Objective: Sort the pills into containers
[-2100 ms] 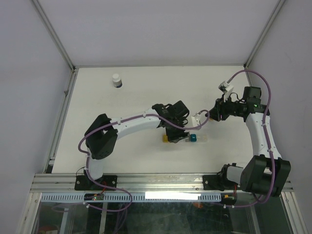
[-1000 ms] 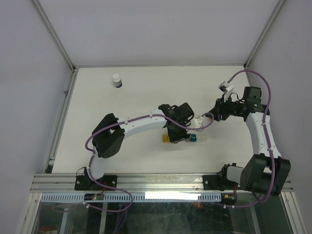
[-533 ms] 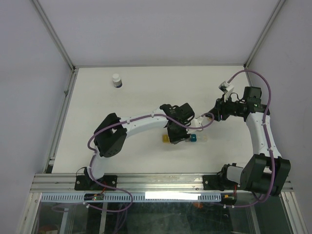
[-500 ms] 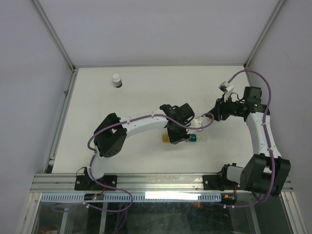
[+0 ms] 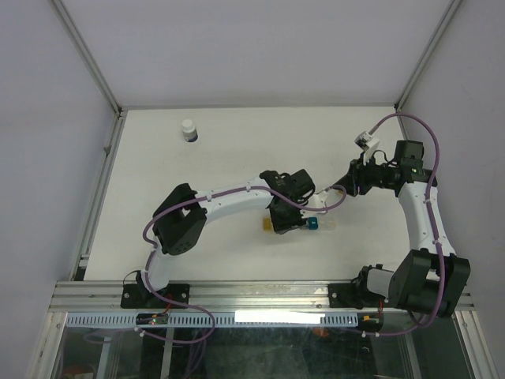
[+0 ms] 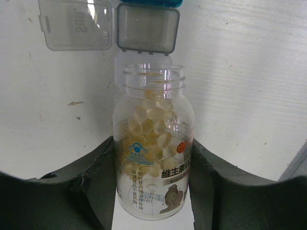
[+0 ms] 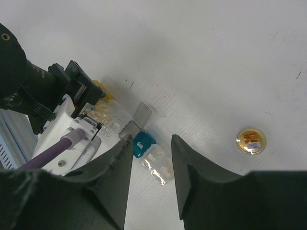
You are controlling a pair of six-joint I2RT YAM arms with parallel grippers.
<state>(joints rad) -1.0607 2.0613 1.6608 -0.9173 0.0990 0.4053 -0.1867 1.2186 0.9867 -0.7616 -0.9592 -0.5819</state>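
My left gripper (image 5: 289, 218) is shut on a clear open bottle (image 6: 152, 143) of pale yellow pills. The bottle's mouth points at the open lids (image 6: 147, 28) of the pill box. The teal container (image 7: 144, 143), marked "Sun.", is joined to a clear section (image 7: 159, 164) that holds a few pills; it also shows in the top view (image 5: 312, 223). The yellow container (image 5: 269, 224) sits left of it, partly hidden by my left gripper. My right gripper (image 7: 151, 139) is open and empty, high above the table, and shows at the right in the top view (image 5: 345, 186).
A white bottle with a dark band (image 5: 188, 129) stands at the far left of the table. A gold cap (image 7: 251, 141) lies on the table right of the pill box. The left arm's purple cable (image 5: 331, 207) loops between the two grippers.
The left arm's elbow has swung to the right while its gripper stays at the pill box with the bottle. The right arm has barely moved.
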